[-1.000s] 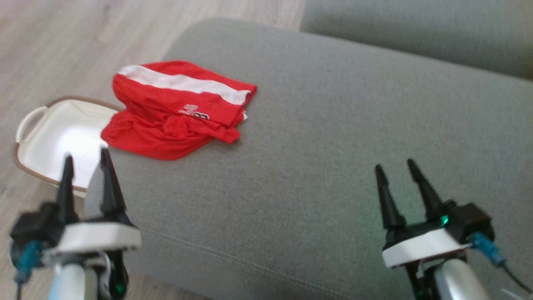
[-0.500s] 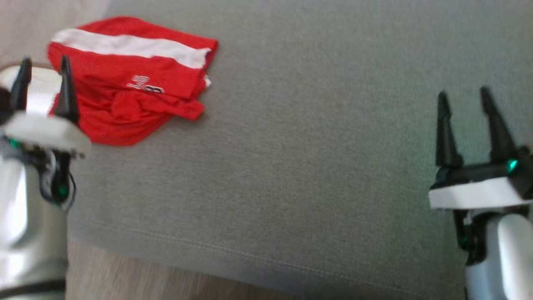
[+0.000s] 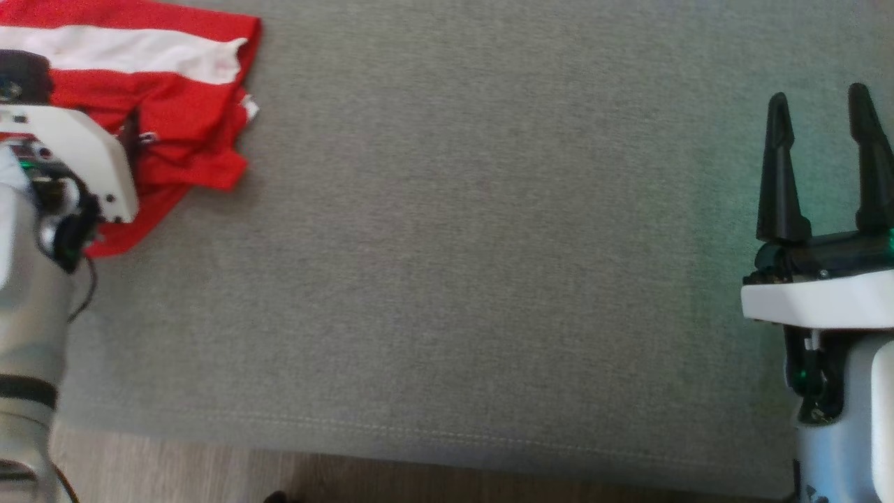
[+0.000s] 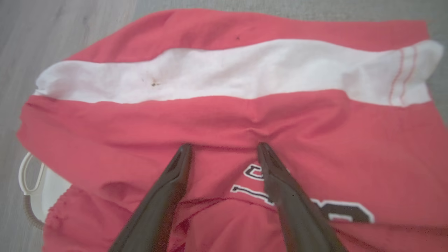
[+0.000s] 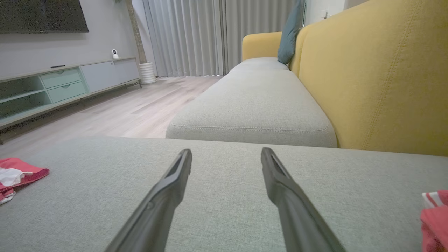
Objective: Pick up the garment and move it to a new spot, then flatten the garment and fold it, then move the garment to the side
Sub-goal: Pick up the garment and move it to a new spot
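Garment (image 3: 174, 126): red with a white band, crumpled at the left end of the grey seat cushion (image 3: 454, 244). In the left wrist view its edge partly hides a white handled basket (image 4: 31, 182) on the wood floor (image 4: 21, 70). Left gripper (image 4: 224, 145): fingers apart, tips at the red fabric just below the band, nothing clamped. Right gripper (image 5: 225, 150): fingers apart, holding nothing, over bare cushion well apart from the garment. A yellow backrest (image 5: 378, 70) stands to its right

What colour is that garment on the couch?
Red with a white band, garment; clearest in the left wrist view.
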### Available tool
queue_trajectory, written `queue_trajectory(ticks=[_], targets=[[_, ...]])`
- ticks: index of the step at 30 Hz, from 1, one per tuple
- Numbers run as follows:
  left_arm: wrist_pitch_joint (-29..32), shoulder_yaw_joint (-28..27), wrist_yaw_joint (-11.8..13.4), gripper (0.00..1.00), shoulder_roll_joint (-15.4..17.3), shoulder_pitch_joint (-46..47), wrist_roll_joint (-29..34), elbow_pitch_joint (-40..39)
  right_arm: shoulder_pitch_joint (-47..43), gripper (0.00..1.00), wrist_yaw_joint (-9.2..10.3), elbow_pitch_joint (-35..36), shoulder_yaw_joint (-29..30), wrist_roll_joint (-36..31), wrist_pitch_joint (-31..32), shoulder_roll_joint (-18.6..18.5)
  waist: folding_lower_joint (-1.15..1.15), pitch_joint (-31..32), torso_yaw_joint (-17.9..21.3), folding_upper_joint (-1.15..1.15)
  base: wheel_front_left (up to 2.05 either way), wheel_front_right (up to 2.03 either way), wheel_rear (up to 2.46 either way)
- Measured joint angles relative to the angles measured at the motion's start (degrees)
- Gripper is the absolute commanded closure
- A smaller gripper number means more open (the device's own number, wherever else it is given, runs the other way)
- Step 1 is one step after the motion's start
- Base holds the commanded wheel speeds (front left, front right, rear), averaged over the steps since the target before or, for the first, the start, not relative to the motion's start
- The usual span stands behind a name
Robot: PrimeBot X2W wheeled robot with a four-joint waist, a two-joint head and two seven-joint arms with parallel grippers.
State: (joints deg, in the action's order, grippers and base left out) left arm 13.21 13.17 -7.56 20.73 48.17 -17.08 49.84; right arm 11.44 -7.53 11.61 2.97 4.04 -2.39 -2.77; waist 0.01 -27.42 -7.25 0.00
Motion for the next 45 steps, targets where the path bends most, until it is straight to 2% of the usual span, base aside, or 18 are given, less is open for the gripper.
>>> queue_trajectory(ticks=[7, 8, 9, 12, 17, 23, 27, 32, 40, 45], targets=[[5.39, 5.23, -0.01, 0.0, 3.74, 5.27, -5.97, 5.31, 0.35, 0.0, 0.0, 0.69, -0.44, 0.52, 0.13, 0.0, -0.01, -1.43, 2.66, 0.0, 0.0, 0.0, 0.0], [5.94, 5.84, -0.01, 0.24, 3.87, 5.47, -6.62, 5.46, 0.38, 0.0, 0.0, 0.71, -0.45, 0.52, 0.13, 0.0, -0.01, -1.38, 2.76, 0.0, 0.0, 0.0, 0.0], [5.94, 5.84, -0.01, 1.0, 3.87, 5.47, -6.62, 5.46, 0.38, 0.0, 0.0, 0.71, -0.45, 0.52, 0.13, 0.0, -0.01, -1.38, 2.76, 0.0, 0.0, 0.0, 0.0], [6.7, 8.1, -0.05, 1.0, 4.04, 5.93, -8.96, 5.39, 0.41, 0.0, 0.0, 0.8, -0.88, 0.51, 0.1, 0.0, -0.01, -1.16, 2.91, 0.0, 0.0, 0.0, 0.0], [-1.14, 9.03, -0.01, 1.0, 4.33, 3.99, -9.94, 5.59, 0.39, 0.0, 0.0, -0.29, -2.74, 0.67, -1.0, 0.0, -0.01, 0.47, 3.18, 0.0, 0.0, 0.0, 0.0], [-10.01, 8.89, 0.0, 1.0, 3.05, 3.89, -11.74, 3.64, 0.25, 0.0, 0.0, -3.5, -3.31, 2.04, -2.7, 0.0, -0.01, 3.7, 3.36, 0.0, 0.0, 0.0, 0.0], [-14.29, 8.4, 0.14, 1.0, -0.21, 4.4, -12.82, 1.4, -0.12, 0.0, 0.0, -5.48, -3.53, 2.59, -3.53, 0.0, -0.01, 6.44, 3.44, 0.0, 0.0, 0.0, 0.0], [-16.51, 8.72, 1.04, 1.0, -3.81, 4.32, -12.98, -3.28, -0.46, 0.0, 0.0, -7.1, -3.52, 3.16, -4.44, 0.0, -0.01, 10.09, 3.98, 0.0, 0.0, 0.0, 0.0], [-16.74, 9.49, 5.23, 1.0, -12.26, -0.29, -16.38, -13.37, -1.79, 0.0, 0.0, -8.61, -1.99, 3.74, -5.3, 0.01, -0.02, 14.89, 5.83, 0.0, 0.0, 0.0, 0.0], [-16.77, 11.14, 8.81, 1.0, -17.22, -4.04, -17.66, -17.89, -2.61, 0.0, 0.0, -8.92, -1.36, 4.01, -5.5, 0.01, -0.02, 16.22, 7.74, 0.0, 0.0, 0.0, 0.0]])
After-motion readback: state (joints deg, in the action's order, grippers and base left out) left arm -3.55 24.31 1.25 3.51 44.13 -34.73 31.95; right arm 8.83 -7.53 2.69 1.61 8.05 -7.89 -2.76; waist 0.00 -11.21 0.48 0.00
